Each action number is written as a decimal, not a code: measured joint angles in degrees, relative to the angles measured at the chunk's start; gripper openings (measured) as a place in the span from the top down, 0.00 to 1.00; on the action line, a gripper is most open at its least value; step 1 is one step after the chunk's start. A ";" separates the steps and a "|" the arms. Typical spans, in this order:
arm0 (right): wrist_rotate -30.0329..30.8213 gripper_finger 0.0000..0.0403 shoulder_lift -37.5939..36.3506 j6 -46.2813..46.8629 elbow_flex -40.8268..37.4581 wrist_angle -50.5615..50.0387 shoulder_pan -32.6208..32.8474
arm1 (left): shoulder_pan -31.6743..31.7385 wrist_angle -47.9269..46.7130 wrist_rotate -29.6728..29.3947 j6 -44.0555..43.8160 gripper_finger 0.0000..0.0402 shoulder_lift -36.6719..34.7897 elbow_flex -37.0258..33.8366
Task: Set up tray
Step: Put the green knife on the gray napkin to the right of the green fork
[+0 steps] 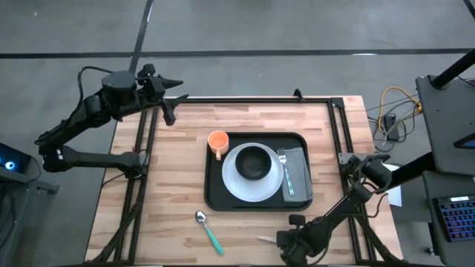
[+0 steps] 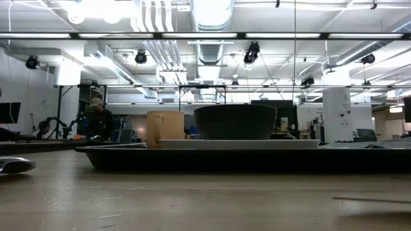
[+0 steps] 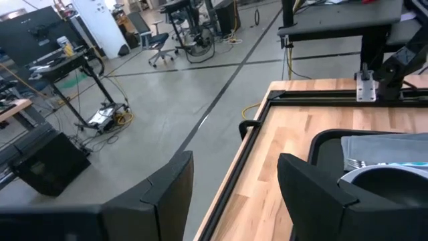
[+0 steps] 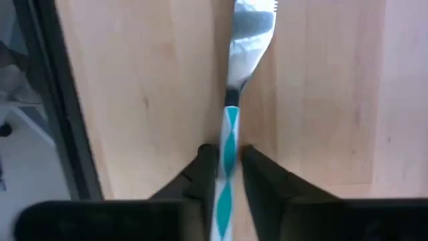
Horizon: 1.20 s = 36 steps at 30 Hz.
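Far from me, my left gripper (image 3: 234,194) hangs spread past the tabletop's (image 1: 171,185) far-left corner. Centre, the tray (image 1: 215,194) carries the place setting. Near right, my right gripper (image 4: 227,167) pinches a striped-handled utensil (image 4: 231,130); gripped so high on the handle, I judge it could swivel or slip.

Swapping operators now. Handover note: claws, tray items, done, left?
Right claw: at the table's near edge, shut on a teal-patterned utensil lying on the wood.
Left claw: open, empty, parked over the far left corner.
Tray: holds plate with black bowl, orange cup, grey napkin with fork.
Left: held utensil and teal-handled spoon, both off the tray.
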 joint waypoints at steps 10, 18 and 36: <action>-1.09 0.97 -4.10 4.90 1.13 -7.71 0.11 | 0.02 -0.09 0.00 -0.02 0.51 -0.82 -0.02; 0.22 0.97 -17.12 14.48 9.37 -25.56 -2.76 | 0.02 -0.11 0.00 -2.17 0.51 -0.71 -0.02; 15.56 0.98 -27.58 45.83 -8.73 -26.81 -34.09 | 0.04 -0.11 -0.05 -2.16 0.51 -0.38 -0.07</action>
